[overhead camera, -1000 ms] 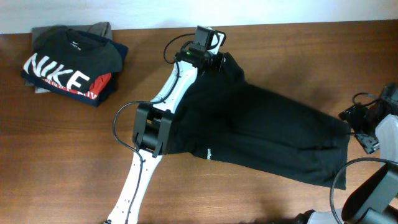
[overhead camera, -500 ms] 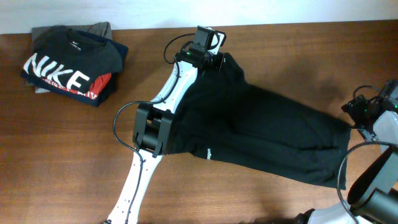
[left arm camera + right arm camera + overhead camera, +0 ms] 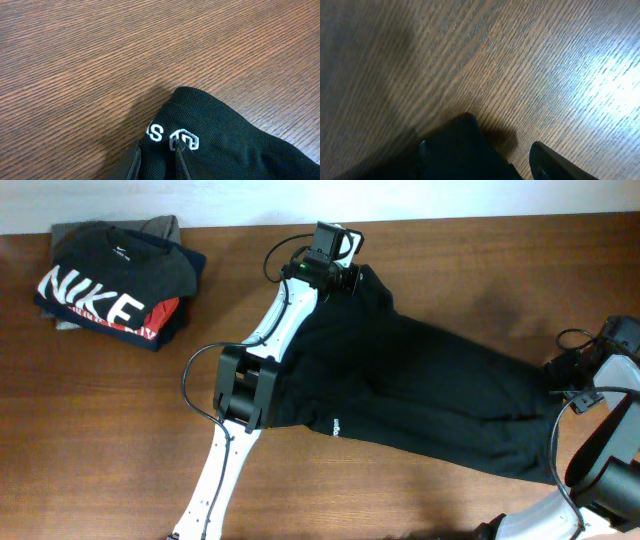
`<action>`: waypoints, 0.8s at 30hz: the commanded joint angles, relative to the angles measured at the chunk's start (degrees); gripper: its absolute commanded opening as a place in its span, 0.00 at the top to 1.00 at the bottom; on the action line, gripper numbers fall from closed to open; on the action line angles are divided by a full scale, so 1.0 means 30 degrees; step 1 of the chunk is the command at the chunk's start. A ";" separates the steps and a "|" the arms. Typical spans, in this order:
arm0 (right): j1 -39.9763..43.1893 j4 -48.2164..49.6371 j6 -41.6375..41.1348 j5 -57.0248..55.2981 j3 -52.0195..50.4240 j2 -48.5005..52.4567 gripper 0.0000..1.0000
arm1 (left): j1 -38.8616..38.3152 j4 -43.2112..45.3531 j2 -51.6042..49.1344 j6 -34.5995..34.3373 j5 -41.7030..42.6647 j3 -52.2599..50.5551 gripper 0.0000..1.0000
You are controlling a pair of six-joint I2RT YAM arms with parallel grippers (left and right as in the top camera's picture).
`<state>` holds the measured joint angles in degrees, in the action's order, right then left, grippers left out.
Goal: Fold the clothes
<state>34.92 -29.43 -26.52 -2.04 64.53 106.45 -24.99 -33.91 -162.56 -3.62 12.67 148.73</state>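
Wood bench (image 3: pixel 100 430): one black top (image 3: pixel 430 400) spread centre to right edge; left gripper (image 3: pixel 157 155) part open around its far-edge corner, right gripper (image 3: pixel 480 147) spread astride its right-edge corner. One folded-shirt stack (image 3: pixel 110 280) at far-left corner.

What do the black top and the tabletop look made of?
The black top: soft matte knit, perhaps cotton or synthetic; fine weave shows, and the white logo looks stitched. The tabletop: wood or wood-look laminate, with brown grain lines and a slight sheen under glare.

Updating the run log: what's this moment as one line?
left gripper: part open around black top | right gripper: open around its opposite corner
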 commanded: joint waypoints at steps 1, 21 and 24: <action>0.0131 0.0182 0.0066 0.0029 -0.0080 0.0474 0.32 | -0.0007 -0.0095 -0.0663 0.0153 0.0219 0.0189 0.78; 0.0138 0.0277 -0.0124 0.0029 -0.0066 0.0962 0.96 | -0.0007 0.0313 -0.0656 0.0153 0.0233 0.0408 0.99; 0.0138 0.0066 -0.0474 0.0029 -0.0007 0.0962 0.96 | -0.0007 0.0175 -0.0648 0.0160 0.0678 0.0918 0.99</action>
<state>34.92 -28.27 -26.76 -1.91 64.53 108.51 -24.99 -33.19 -162.71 -3.62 12.71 148.79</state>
